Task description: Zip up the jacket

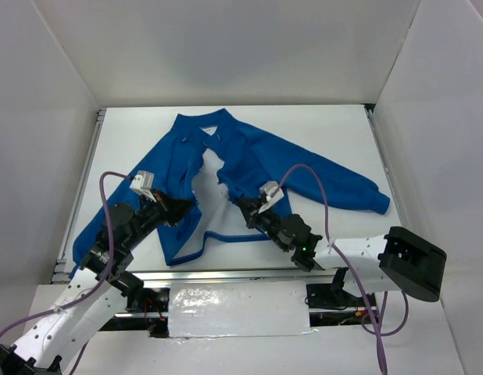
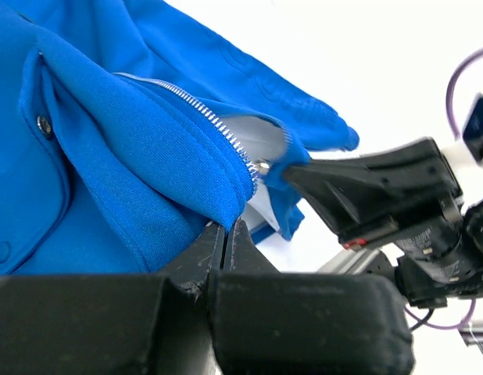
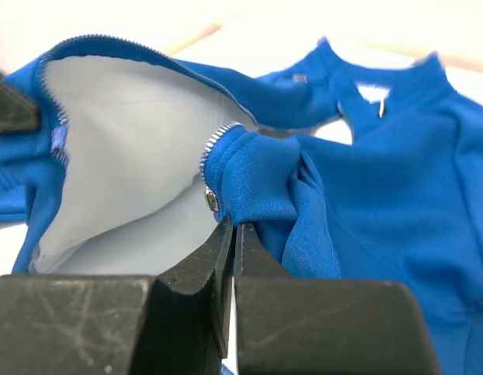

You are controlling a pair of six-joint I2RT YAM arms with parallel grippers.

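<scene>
Jacket (image 1: 257, 160) lies open on the white table (image 1: 335, 125), collar toward the table's far edge, hem toward its near edge, and a sleeve trailing off toward each side of the table. It's soft knit fabric, so I'd expect it to be light and floppy. Tug one spot and you just drag a fold instead of moving the whole panel. Best place to hold looks like the bottom ends of the two zipper edges, and that's pretty much where both arms are. The left gripper (image 1: 184, 208) is pinched tight on the folded front edge of one panel, and the right gripper (image 1: 241, 205) is clamped on the bunched edge of the other, both about midway between the table's near and far edges. The overhead view gives the whole layout but no zipper detail. The left wrist view shows the silver zipper teeth (image 2: 202, 113) running down to a small metal end piece right by the right gripper's tip, plus a pocket snap (image 2: 44, 125). The right wrist view shows the white lining (image 3: 124, 156), which the other close-up mostly hides.
</scene>
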